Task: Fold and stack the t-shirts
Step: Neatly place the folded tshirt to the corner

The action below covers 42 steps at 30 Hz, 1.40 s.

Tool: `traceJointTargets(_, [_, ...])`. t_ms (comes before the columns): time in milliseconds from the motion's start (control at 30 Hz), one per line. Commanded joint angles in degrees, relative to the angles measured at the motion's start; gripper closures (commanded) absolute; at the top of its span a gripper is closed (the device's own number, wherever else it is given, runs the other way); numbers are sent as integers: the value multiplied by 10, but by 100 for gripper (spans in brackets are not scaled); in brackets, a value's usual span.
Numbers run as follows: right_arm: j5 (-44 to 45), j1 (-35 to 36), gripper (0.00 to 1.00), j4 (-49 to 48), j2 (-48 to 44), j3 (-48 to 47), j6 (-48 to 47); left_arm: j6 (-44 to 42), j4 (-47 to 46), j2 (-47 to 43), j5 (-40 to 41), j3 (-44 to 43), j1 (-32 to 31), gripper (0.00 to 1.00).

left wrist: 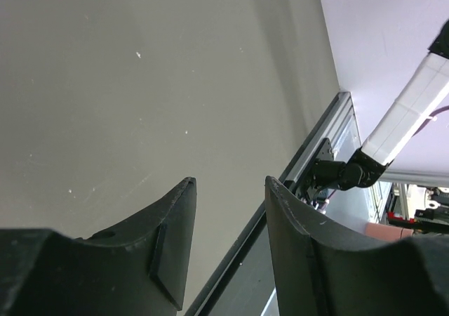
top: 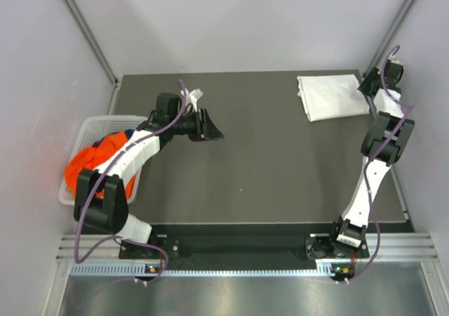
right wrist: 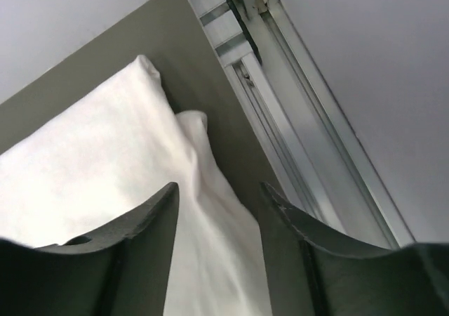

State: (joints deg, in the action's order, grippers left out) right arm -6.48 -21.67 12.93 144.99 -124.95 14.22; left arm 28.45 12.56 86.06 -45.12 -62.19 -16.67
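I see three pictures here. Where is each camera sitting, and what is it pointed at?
Top external: fixed above and behind the arms, looking down on the table; the left arm and right arm show whole, plus the basket and white t-shirt.
Left wrist: on the left arm, looking past the left gripper across the table toward the right arm.
Right wrist: on the right arm, looking down past the right gripper at the white t-shirt by the table's edge.
Shared: top external and right wrist both show the white t-shirt.

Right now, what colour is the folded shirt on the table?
The folded shirt is white, best seen in the top view.
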Motion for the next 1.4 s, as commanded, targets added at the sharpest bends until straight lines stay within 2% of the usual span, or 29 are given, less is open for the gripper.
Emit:
traceJointTargets(0, [26, 0, 56, -25, -123, 52, -3, -16, 11, -34, 4, -11, -3, 51])
traceJointTargets(167, [45, 14, 80, -27, -211, 139, 2, -8, 14, -61, 0, -12, -5, 52])
traceJointTargets(267, [13, 17, 87, -45, -231, 189, 8, -1, 9, -77, -1, -8, -7, 52])
traceJointTargets(367, [-13, 18, 87, -60, -220, 222, 12, 6, 2, -85, -1, -1, -9, 51])
traceJointTargets(500, [-12, 16, 88, -69, -183, 218, 7, 16, -10, -79, -4, 1, -9, 51])
traceJointTargets(633, [16, 8, 88, -48, -141, 189, 20, 17, -14, -69, 6, -5, -9, 51])
traceJointTargets(800, [103, -6, 86, 4, -133, 170, 80, 17, -15, -64, 20, 1, -9, 52])
traceJointTargets(900, [117, -7, 85, 39, -126, 162, 89, 22, -20, -70, 21, 13, -9, 52])
traceJointTargets(1100, [118, -13, 85, 31, -165, 203, 98, 17, 0, -87, 28, 5, -9, 52])
traceJointTargets(1233, [100, -9, 85, 53, -235, 216, 107, 13, 15, -102, 35, -9, -9, 52])
traceJointTargets(1300, [110, -1, 80, 84, -286, 225, 106, 13, 12, -109, 41, -15, -9, 52])
traceJointTargets(1333, [123, 5, 70, 93, -306, 231, 100, 13, 12, -114, 42, -20, -9, 52])
traceJointTargets(1367, [141, 10, 65, 104, -327, 251, 102, 13, 13, -116, 44, -24, -9, 52])
